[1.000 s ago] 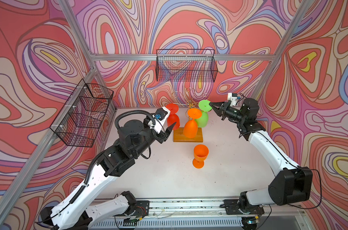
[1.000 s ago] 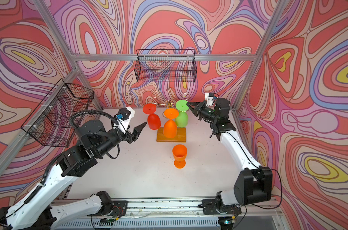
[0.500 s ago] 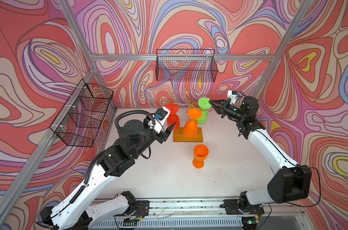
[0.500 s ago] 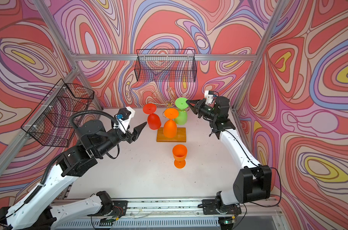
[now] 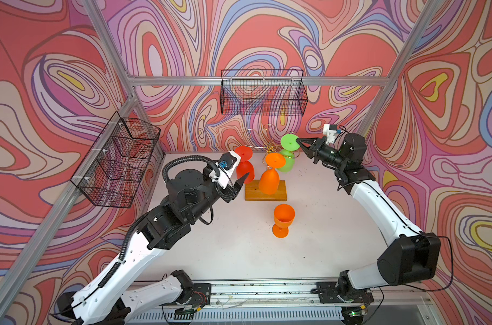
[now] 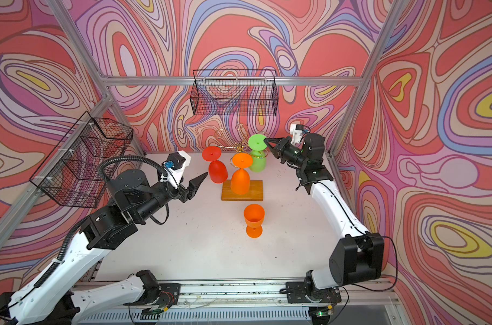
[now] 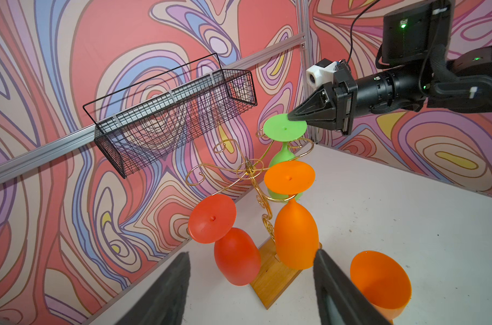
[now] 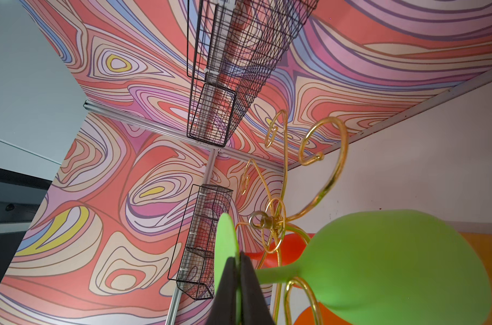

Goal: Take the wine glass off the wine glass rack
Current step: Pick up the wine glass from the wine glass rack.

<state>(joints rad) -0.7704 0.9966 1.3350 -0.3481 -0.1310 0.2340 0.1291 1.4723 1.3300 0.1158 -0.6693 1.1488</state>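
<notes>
Pinching the green wine glass (image 5: 287, 164) by its foot with the closed right gripper (image 5: 297, 139); left gripper (image 5: 243, 179) open, empty.

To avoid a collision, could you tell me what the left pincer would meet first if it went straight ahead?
Probably the bowl of the red wine glass hanging upside down on the wine glass rack, just ahead of the left pincer; depth is unclear, though.

No readable text, labels or nos. anywhere in these views
</notes>
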